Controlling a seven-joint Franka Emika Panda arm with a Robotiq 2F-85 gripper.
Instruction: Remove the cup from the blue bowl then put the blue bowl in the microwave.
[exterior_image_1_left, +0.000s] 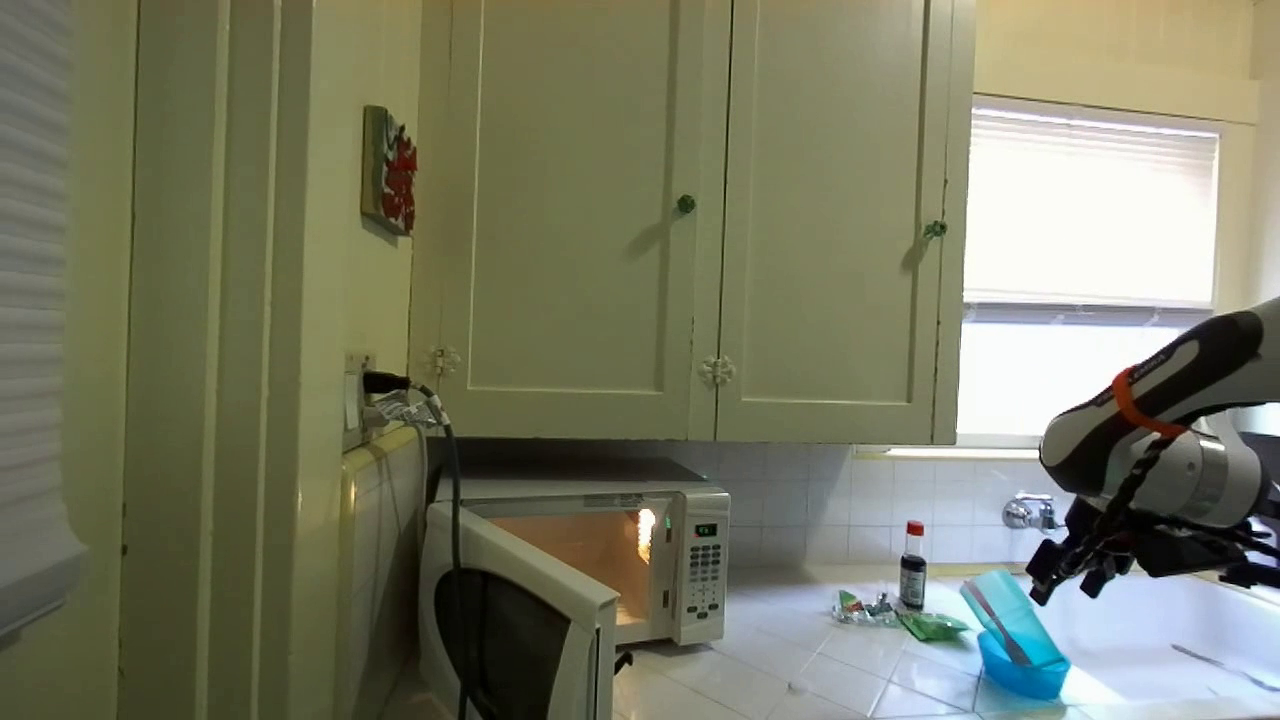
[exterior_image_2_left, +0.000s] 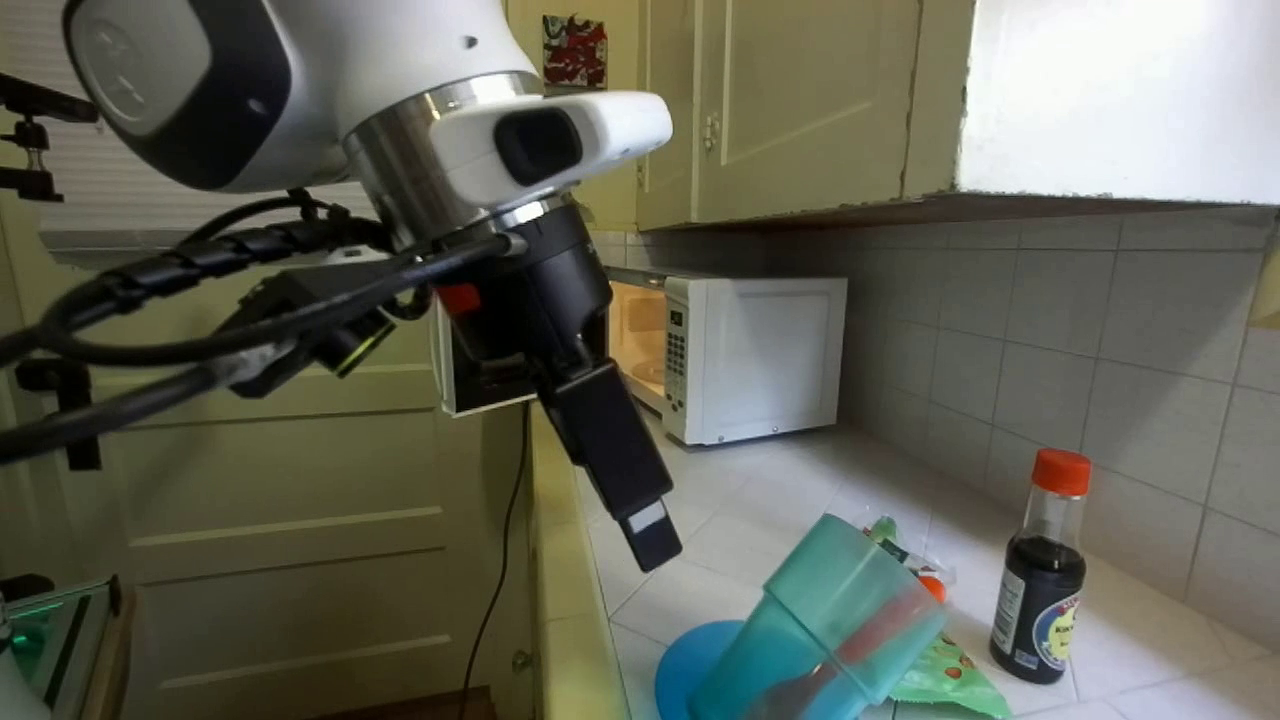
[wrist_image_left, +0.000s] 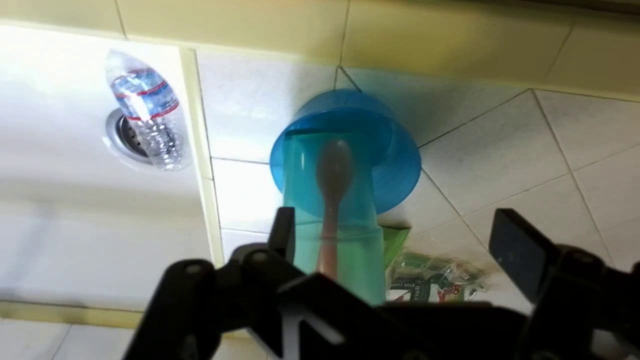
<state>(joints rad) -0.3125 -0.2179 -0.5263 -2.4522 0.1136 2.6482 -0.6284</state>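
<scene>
Toward the left of the tiled counter (exterior_image_1_left: 770, 640), an exterior view shows the boxy silver-white microwave (exterior_image_1_left: 703, 550), its dark-windowed door (exterior_image_1_left: 520, 640) swung open, glowing orange within. Rightward lie a clear-and-green plastic packet (exterior_image_1_left: 866, 610) and a green packet (exterior_image_1_left: 932, 627); a red-capped, see-through bottle (exterior_image_1_left: 912, 575) of dark liquid stands upright on the far side. Next, by the near edge, sits the shallow round sky-blue plastic bowl (exterior_image_1_left: 1022, 676). The translucent teal plastic cup (exterior_image_1_left: 1015, 605) tilts far and left in it, a pinkish-brown spoon (wrist_image_left: 334, 172) showing through. Above and slightly right hangs the black two-fingered gripper (exterior_image_1_left: 1070, 581), fingers wide apart, clear of the cup. Rightmost, the white sink (exterior_image_1_left: 1125, 640) holds a clear plastic bottle (wrist_image_left: 146, 100) and a slender grey object (exterior_image_1_left: 1222, 664), possibly a utensil.
</scene>
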